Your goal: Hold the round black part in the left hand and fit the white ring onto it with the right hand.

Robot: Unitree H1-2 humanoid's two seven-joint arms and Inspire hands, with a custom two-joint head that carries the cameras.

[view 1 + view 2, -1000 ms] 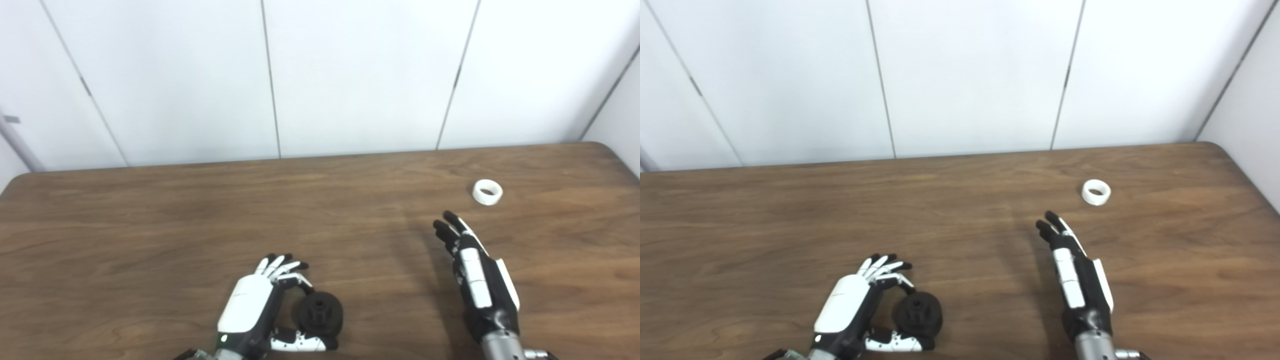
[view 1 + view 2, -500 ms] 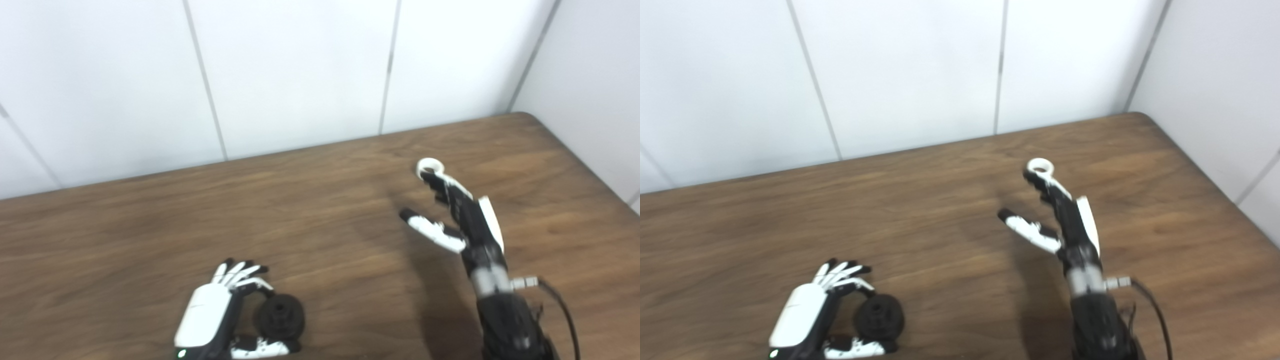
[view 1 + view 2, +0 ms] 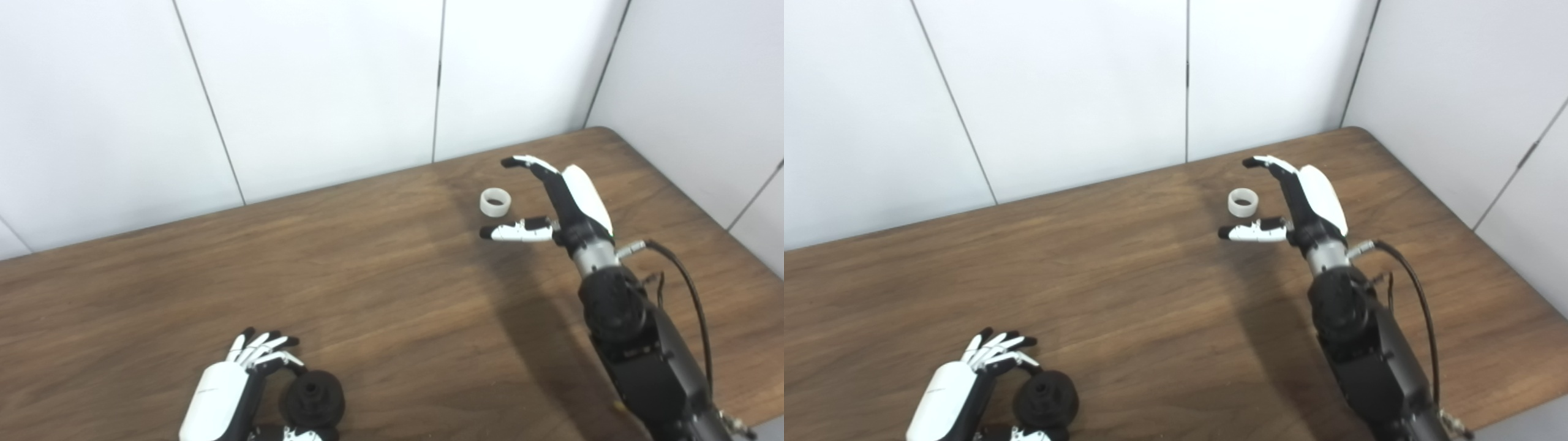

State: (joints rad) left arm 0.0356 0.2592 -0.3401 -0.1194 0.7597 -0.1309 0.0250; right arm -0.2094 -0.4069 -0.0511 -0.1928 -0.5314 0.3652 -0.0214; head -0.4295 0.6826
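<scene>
The table [image 3: 184, 269] is a brown wooden surface set against white wall panels [image 3: 306, 86]; no container is in view.

The right hand [image 3: 566, 196] is over the far right part of the table, fingers apart and holding nothing. Its fingers [image 3: 530, 164] reach past the far side of the ring [image 3: 495, 202] and its thumb [image 3: 511, 231] points left on the ring's near side, so the ring lies on the table between them, touching neither.

The left hand [image 3: 233, 392] is at the table's near edge, well apart from the ring. Only its index finger reaches the black part's far edge and its thumb lies beneath; the part is clamped between them.

The ring's bore opens upward. The black part's round face, with its central hub, tilts up and toward the viewer.
</scene>
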